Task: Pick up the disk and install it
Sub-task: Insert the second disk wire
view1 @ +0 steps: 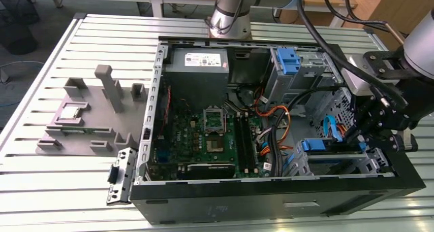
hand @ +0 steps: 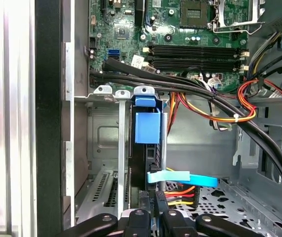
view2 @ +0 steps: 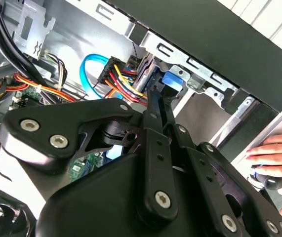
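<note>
Seen from the exterior view, a grey plastic fixture sits on the slatted metal table, far from the gripper on the exterior view's left. Next comes the open black computer case, lying on its side. A grey power supply box and the green motherboard fill the part of the case away from the gripper. An empty blue bracket stands in the far drive cage. Orange, red and yellow cables run between the motherboard and the near drive cage. The gripper hangs over that cage at the exterior view's right. The disk stands on edge in a cage slot, directly in front of the gripper. In the first wrist view the disk shows as a thin dark slab capped by its blue plastic carrier, with the label hidden. The gripper is lined up on the disk's near end. A pale blue flat cable crosses just beside it. In the second wrist view the gripper reaches up to the blue carrier. I cannot tell whether it grips the disk. A person's hand rests on the table beyond the case wall.
</note>
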Controlling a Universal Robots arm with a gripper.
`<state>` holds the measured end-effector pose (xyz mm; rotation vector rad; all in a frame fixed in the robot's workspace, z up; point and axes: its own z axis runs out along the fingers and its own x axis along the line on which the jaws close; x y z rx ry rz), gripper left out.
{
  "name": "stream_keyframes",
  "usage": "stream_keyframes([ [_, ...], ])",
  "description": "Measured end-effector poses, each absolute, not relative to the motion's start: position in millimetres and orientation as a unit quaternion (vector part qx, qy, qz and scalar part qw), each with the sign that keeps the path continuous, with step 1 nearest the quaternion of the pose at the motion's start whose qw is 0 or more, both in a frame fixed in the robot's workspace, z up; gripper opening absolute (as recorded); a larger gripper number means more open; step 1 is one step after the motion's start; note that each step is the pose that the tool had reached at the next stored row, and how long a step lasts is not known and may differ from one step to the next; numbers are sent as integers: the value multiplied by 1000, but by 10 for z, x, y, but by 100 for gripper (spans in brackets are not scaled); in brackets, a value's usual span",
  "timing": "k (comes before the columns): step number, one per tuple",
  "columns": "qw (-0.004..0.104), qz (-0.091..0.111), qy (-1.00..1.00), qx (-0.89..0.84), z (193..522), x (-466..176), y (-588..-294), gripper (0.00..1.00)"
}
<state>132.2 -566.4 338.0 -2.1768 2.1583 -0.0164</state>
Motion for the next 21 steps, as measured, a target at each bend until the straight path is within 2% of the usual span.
stream_keyframes([
  [21, 42, -8, 703, -710, 3329, 1292, -5664, 16],
])
